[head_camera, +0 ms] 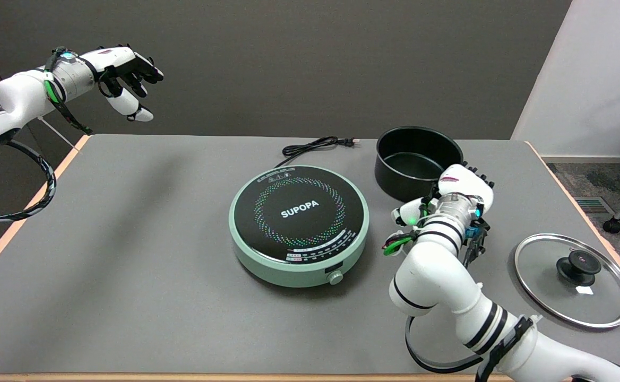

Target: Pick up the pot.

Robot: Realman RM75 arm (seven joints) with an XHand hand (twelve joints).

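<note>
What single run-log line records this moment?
task: pick up pot | right robot hand: at pot's near side, grip unclear | pot: on table | lid: off

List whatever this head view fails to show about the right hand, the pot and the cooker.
- Right hand fingers: head view, hidden behind the hand's own back and wrist; contact with the pot unclear.
- Pot's near right wall: covered by the hand.
- Small print and icons on the cooker: too small to read.
- Right arm's base: cut off by the lower right edge.
</note>
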